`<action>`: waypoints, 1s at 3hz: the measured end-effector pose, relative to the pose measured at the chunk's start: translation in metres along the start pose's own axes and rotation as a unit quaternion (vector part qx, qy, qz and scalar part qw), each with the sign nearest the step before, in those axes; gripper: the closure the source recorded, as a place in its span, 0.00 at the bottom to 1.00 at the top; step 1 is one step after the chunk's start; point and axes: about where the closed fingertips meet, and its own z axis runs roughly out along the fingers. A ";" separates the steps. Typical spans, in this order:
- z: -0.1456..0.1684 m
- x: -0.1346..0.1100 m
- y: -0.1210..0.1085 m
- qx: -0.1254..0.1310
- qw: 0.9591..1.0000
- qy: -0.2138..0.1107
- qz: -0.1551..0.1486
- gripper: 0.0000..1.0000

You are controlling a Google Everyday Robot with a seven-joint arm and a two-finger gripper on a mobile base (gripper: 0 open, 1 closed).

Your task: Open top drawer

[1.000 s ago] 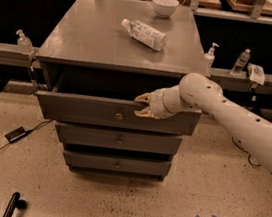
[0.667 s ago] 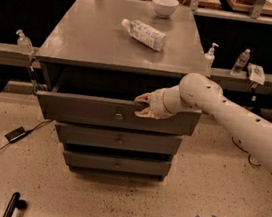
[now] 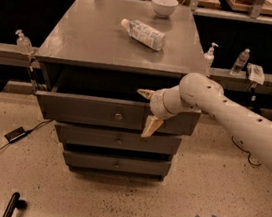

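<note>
1. Camera view: speckled floor and dark shelving behind a grey cabinet. Bottle and bowl up and back from the knob, on the cabinet's top.
2. Top drawer around the knob: widest of three, already slid partly out, with a dark gap above its front.
3. Gripper just right of the knob, at the front's upper edge. Jaws spread wide, one finger above and behind the front panel, the other hanging before it. Straddling rather than clamping, as far as can be seen.
4. Probably rigid, fairly heavy, running on slides, with a smooth and likely slippery face. Best hold, by judgement: the knob, or a hook behind the upper lip close to it. Straight pull outward, to avoid skewing.
</note>
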 end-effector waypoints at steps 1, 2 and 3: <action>-0.004 -0.006 0.004 -0.010 1.000 0.010 0.008 0.00; 0.000 0.003 0.013 -0.035 0.998 0.020 0.044 0.00; 0.002 0.013 0.018 -0.046 0.996 0.018 0.074 0.11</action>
